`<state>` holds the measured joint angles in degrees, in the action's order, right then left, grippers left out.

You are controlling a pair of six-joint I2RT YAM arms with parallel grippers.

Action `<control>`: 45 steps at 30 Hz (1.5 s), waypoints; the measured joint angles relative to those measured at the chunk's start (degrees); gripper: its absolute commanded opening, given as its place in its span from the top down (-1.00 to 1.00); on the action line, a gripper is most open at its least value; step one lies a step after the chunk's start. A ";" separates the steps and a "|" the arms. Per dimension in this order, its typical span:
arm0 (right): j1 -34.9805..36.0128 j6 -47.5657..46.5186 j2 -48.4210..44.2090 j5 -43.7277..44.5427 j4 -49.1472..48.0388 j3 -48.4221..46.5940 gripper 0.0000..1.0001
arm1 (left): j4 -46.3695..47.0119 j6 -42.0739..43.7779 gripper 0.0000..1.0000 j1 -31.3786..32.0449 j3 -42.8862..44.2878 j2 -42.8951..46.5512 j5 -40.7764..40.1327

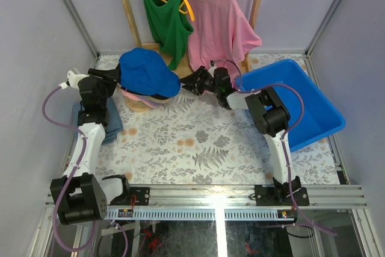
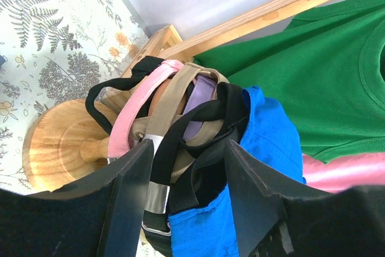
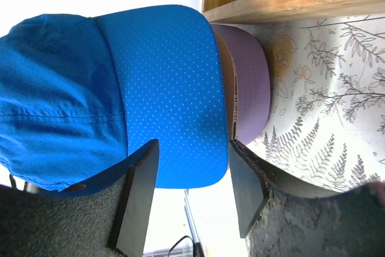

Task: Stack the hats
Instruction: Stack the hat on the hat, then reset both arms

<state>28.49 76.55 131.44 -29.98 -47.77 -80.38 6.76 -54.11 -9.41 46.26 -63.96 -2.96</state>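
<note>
- Floral desk (image 1: 198, 148): blue hat (image 1: 147, 73) tops the pile; left tool (image 2: 186, 148) and right tool (image 3: 192, 148) both released, astride it.
- Snagging a strap (image 2: 129, 118) or brim (image 3: 174, 88) on withdrawal could topple the hats (image 2: 180, 106).

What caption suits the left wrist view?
Left end effector straddling the rear straps of stacked hats on a wooden stand.

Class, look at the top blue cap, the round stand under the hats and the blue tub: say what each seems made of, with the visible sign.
The blue cap: probably thin synthetic fabric, matte; rows of tiny perforations and a stitched seam show. The round stand: wood, smooth, light finish; grain lines show. The blue tub: likely moulded plastic; even colour, rigid rim, slight sheen.
</note>
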 measured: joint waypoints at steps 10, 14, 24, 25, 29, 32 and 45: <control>-0.02 -4.68 -0.76 1.70 3.93 2.93 -0.15 | -1.42 0.35 -0.11 -0.02 0.00 0.48 -1.05; -0.02 -7.13 -2.47 2.93 6.56 4.22 -0.16 | -2.40 1.05 -0.14 -0.02 0.00 1.18 -1.60; -0.07 -13.79 -9.27 6.88 11.26 7.61 -0.17 | -4.90 2.58 -0.23 -0.39 0.00 2.67 -2.67; -0.07 -14.51 -9.77 7.30 11.76 8.00 -0.18 | -5.16 2.64 -0.24 -0.39 0.00 2.86 -2.71; -0.07 -17.09 -11.58 9.16 14.49 9.38 -0.23 | -6.45 2.86 -0.26 -0.57 0.00 3.54 -3.06; 0.09 -20.09 -13.81 11.30 17.86 10.25 -0.24 | -7.63 2.95 -0.27 -0.81 0.00 4.66 -3.74; 5.84 -39.41 -32.13 31.98 36.44 13.64 -0.54 | -8.59 5.60 -0.26 6.19 0.00 13.68 -11.23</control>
<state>34.33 37.15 99.31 2.00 -11.33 -66.74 -1.83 -48.51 -3.22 46.26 -50.28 -14.20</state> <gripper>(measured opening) 0.733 0.631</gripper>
